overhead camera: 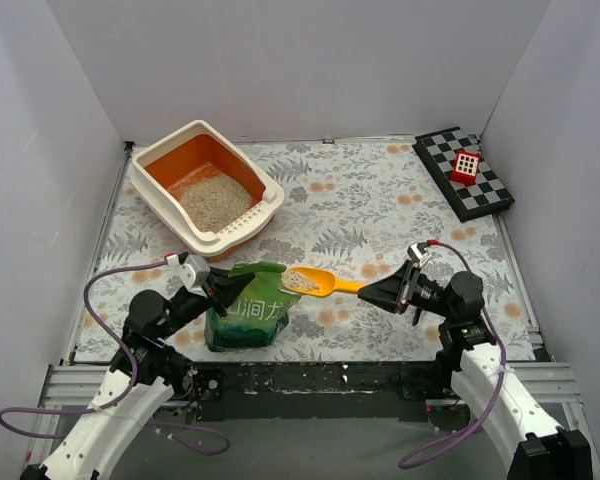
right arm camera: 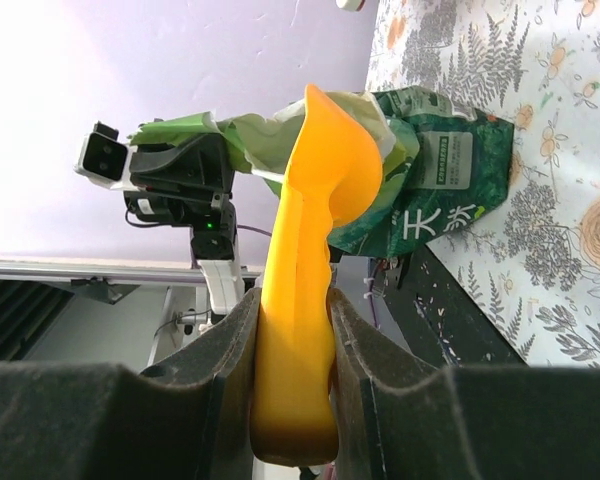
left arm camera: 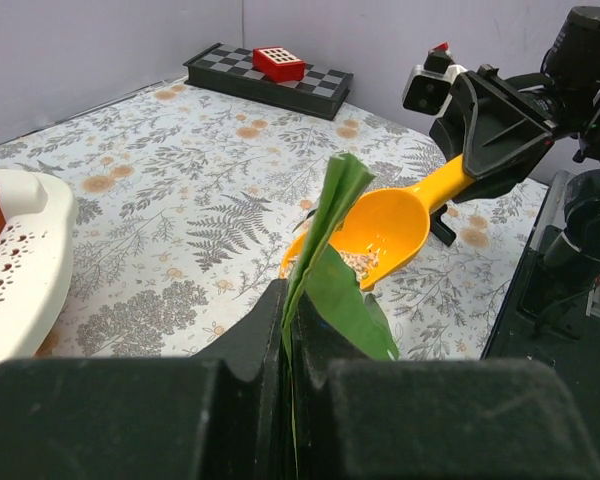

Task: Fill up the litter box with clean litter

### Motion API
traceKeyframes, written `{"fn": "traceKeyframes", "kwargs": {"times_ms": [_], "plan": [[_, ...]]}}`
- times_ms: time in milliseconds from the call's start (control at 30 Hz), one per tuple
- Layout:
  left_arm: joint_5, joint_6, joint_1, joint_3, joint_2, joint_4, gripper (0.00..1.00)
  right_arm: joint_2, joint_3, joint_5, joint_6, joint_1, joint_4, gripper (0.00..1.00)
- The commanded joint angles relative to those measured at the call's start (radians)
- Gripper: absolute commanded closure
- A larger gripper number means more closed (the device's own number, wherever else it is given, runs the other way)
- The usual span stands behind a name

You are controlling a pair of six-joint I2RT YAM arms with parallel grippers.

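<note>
**Examiner:** Which step is in hand?

**Inspector:** The carry, in my judgement. The scoop (overhead camera: pixel 330 284) hangs at the mouth of the green bag (overhead camera: pixel 248 318), lower centre of the overhead frame. Its bowl holds a small heap of clean litter (overhead camera: pixel 300 281).

**Examiner:** State of the tools?

**Inspector:** The right gripper (overhead camera: pixel 370 293) is clamped on the scoop's handle, with the padded jaws pressing both sides. The left gripper (overhead camera: pixel 223 283) is pressed together on the bag's upper lip, pinching the film and holding the mouth up.

**Examiner:** And the destination?

**Inspector:** The litter box (overhead camera: pixel 230 236) sits in the upper left of the overhead frame, well apart from the scoop. Only a shallow patch of granules lies in its basin, so the job looks far from done.

**Examiner:** Requirement for the next move?

**Inspector:** Travel up and left with the bowl kept level, clear the near rim, then roll the wrist over the basin. A tilt in transit would likely spill.

**Examiner:** Materials?

**Inspector:**
- The scoop is smooth, rigid yellow-orange plastic with a rounded bowl.
- The bag is glossy, creased film.
- The box has a cream rim with a perforated front wall and an orange interior.
- The litter is pale, fine and sand-like.
</note>
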Motion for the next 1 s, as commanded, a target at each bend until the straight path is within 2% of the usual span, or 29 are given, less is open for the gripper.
{"fn": "traceKeyframes", "kwargs": {"times_ms": [0, 167, 400, 600, 967], "plan": [[-0.060, 0.006, 0.003, 0.009, -0.017, 0.027, 1.00, 0.036, 0.142, 0.028, -0.058, -0.005, -0.052, 0.99], [-0.088, 0.009, 0.003, 0.012, -0.025, 0.014, 1.00, 0.117, 0.225, 0.049, -0.067, -0.005, -0.039, 0.99], [-0.068, 0.012, 0.003, 0.012, -0.023, 0.016, 1.00, 0.326, 0.416, 0.071, -0.123, -0.004, -0.032, 0.99], [-0.057, 0.012, 0.003, 0.012, -0.031, 0.017, 1.00, 0.595, 0.568, 0.111, -0.127, 0.032, 0.092, 0.99], [-0.062, 0.017, 0.003, 0.012, -0.048, 0.011, 1.00, 1.183, 1.117, 0.161, -0.173, 0.177, 0.101, 0.99]]}}
